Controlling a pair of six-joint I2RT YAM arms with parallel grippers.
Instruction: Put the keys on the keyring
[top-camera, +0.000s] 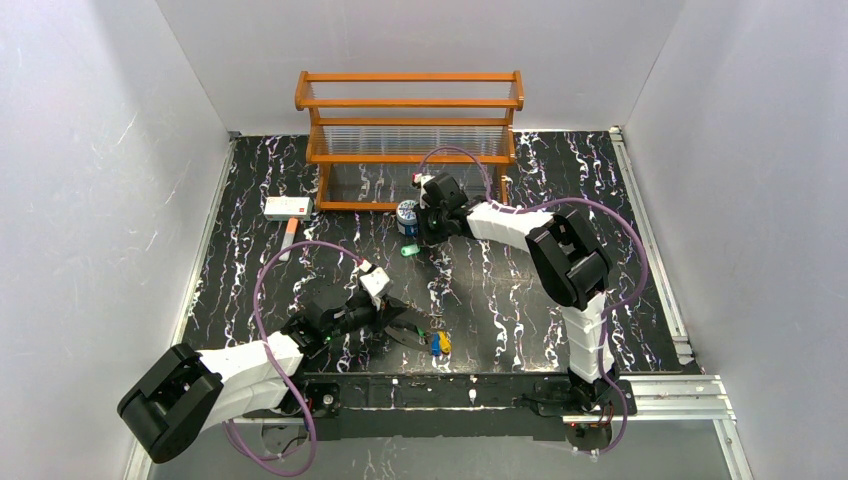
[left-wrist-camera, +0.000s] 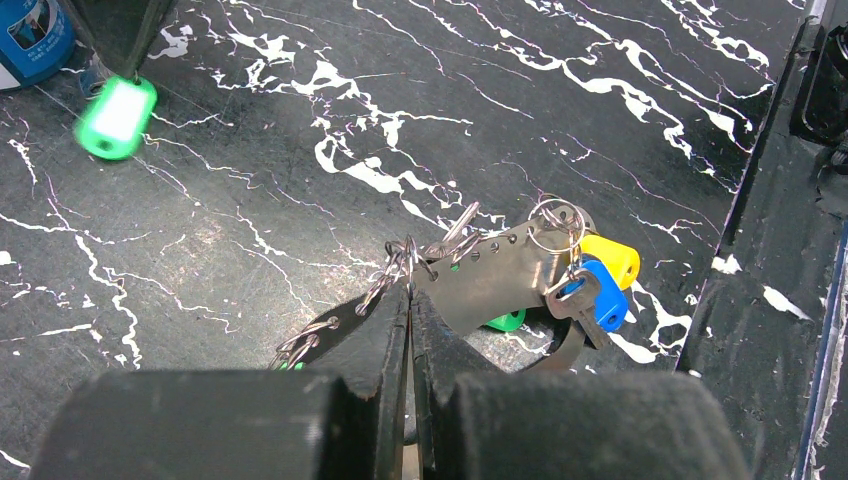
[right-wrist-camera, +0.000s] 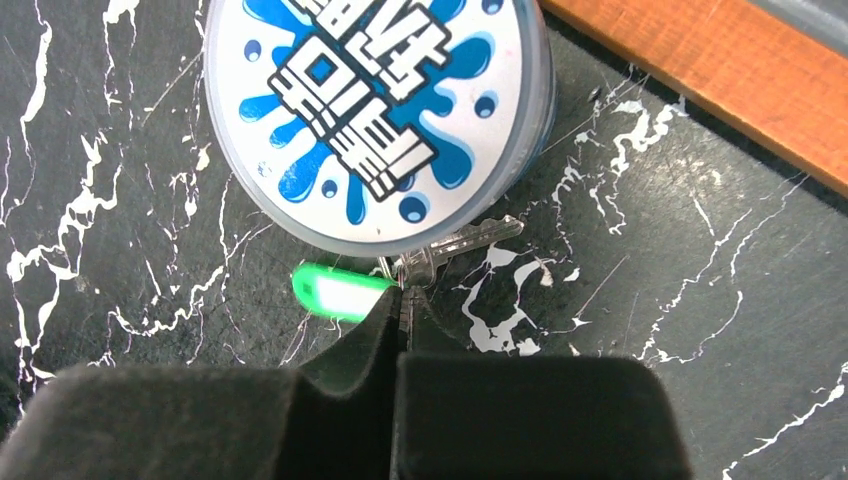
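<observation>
**Visitor:** In the left wrist view, what sits closest?

**Me:** My left gripper (left-wrist-camera: 409, 285), bottom centre. Its jaws are pressed together, pinching the keyring (left-wrist-camera: 495, 272) at its near end, where a chain of small rings (left-wrist-camera: 385, 288) bunches up. The loop runs off to the right of the frame, with a yellow key (left-wrist-camera: 612, 258), a blue key (left-wrist-camera: 603, 303) and a small green key (left-wrist-camera: 507, 321) peeking from under it.

**Visitor:** What worries you there?

**Me:** The pinch is thin and sits among loose links. I judge that a tug could slide the loop out, or twist its opening away from me.

**Visitor:** And the right wrist view?

**Me:** My right gripper (right-wrist-camera: 403, 300) is at lower centre, jaws closed on the little ring of the green-tagged key (right-wrist-camera: 335, 290). The key sits just below the can (right-wrist-camera: 380, 110); I can't tell whether they touch. The key hangs only from that ring, so it may swing. It shows blurred at the upper left of the left wrist view. A careless lift could also knock the can.

**Visitor:** And from above?

**Me:** The green-tagged key (top-camera: 408, 250) is mid-frame, and the keyring lies lower, well apart across the table (top-camera: 520, 290). If the key dangles while I carry it over, I could miss the opening. My two arms could also bump where they meet.
</observation>
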